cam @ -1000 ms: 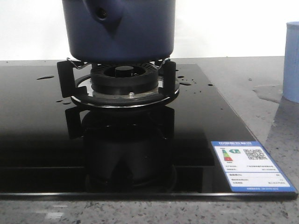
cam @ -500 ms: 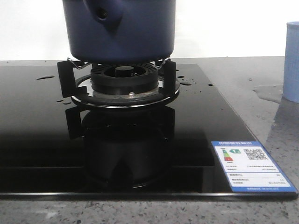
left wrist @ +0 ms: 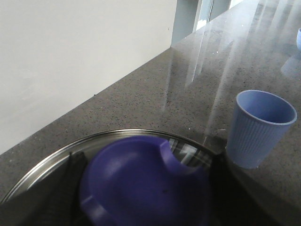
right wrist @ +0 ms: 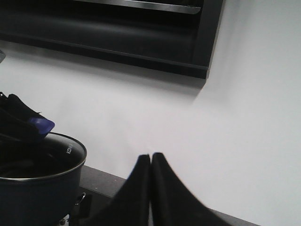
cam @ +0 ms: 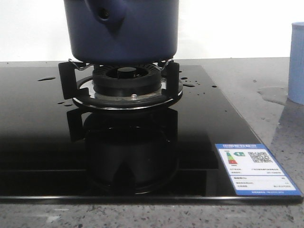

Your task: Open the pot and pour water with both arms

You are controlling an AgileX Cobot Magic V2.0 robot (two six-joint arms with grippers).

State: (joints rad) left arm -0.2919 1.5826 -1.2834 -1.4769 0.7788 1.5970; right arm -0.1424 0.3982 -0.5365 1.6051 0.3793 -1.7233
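A dark navy pot (cam: 121, 31) sits on the burner grate (cam: 118, 78) in the upper centre of the front view, its stubby handle (cam: 105, 13) with the round hole turned toward the camera. It stands square on the grate's prongs, which suggests it is parked there so the lid can come off before any pouring.

In the left wrist view, a blue lid knob (left wrist: 143, 183) fills the lower centre of the frame, blurred and very close, with the lid's steel rim (left wrist: 61, 153) curving around it. Dark shapes flank the knob on either side, most likely the left tool (left wrist: 141, 188) set about it, but whether it grips the knob or merely brackets it cannot be told.

The right tool (right wrist: 150, 188) rises at the bottom centre of its own view, fingers pressed together on nothing. The pot lies to the lower left of that frame, well apart from this tool, with a dark arm and a blue piece over its rim.

A pale blue cup (left wrist: 261, 127) waits on the grey bench (left wrist: 197, 70) at the right of the left wrist view, just beside the lid's rim, presumably the target for the water. Droplets (cam: 187, 83) fleck the black hob glass (cam: 42, 142) near the burner.
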